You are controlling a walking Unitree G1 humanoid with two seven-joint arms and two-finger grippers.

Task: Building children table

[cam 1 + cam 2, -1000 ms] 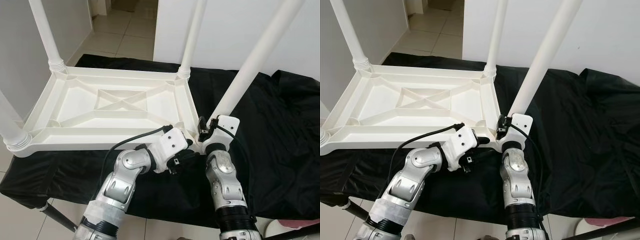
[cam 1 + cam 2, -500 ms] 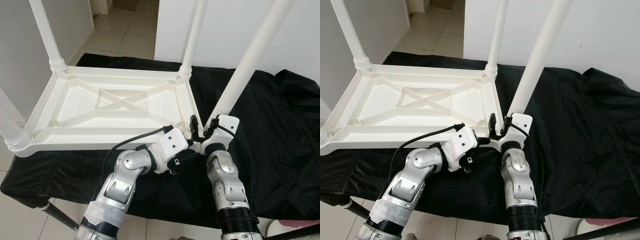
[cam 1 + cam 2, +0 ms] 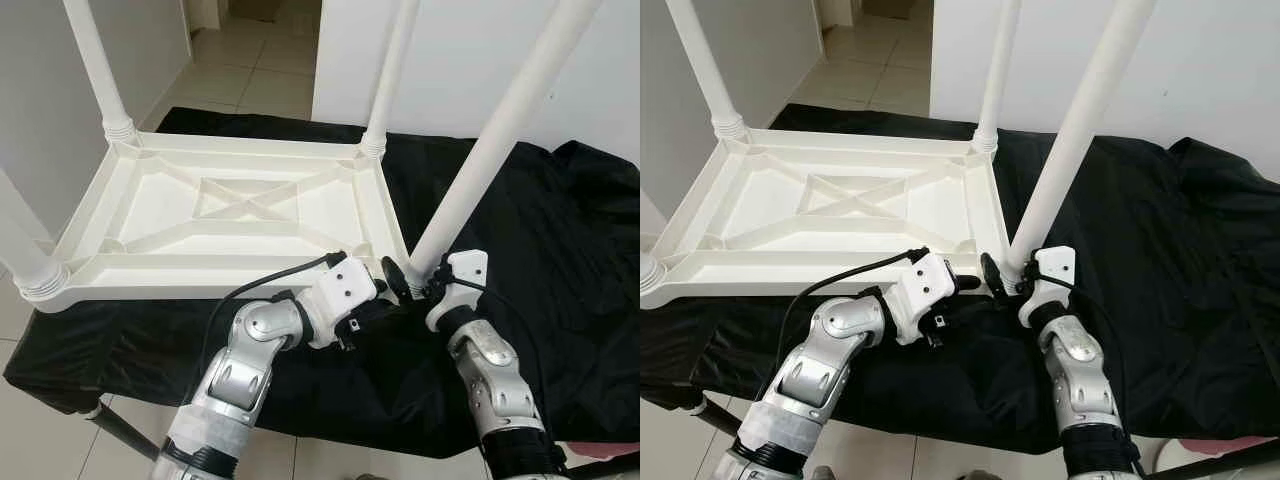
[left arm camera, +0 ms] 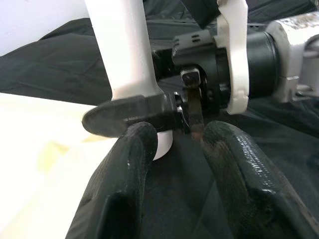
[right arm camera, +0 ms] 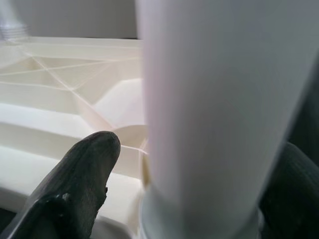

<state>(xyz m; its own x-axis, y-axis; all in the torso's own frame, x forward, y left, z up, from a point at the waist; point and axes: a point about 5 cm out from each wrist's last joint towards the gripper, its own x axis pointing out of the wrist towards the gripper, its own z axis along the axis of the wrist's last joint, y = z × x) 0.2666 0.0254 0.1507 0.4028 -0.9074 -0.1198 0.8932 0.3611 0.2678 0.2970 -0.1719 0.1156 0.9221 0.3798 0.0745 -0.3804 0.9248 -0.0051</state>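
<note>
Seating the fourth leg [image 3: 490,150] into the near right corner of the upturned tabletop [image 3: 225,215].

Tabletop lies underside up on the black cloth [image 3: 560,250] over the desk; three other legs already stand in their corner sockets. Right pincer [image 3: 408,282] straddles the foot of the fourth leg, one finger on each side, spread and apparently not clamped; wrist view shows the leg between the two fingers [image 5: 79,174]. Left pincer [image 4: 172,144] sits just beside that corner, fingers parted, empty, pointing at the leg's base. Leg leans to the right rather than standing plumb like its neighbours. Judgement: the joint is not fully home. Next move calls for closing on the leg, righting it, then twisting or pressing it down while the tabletop is steadied.
</note>
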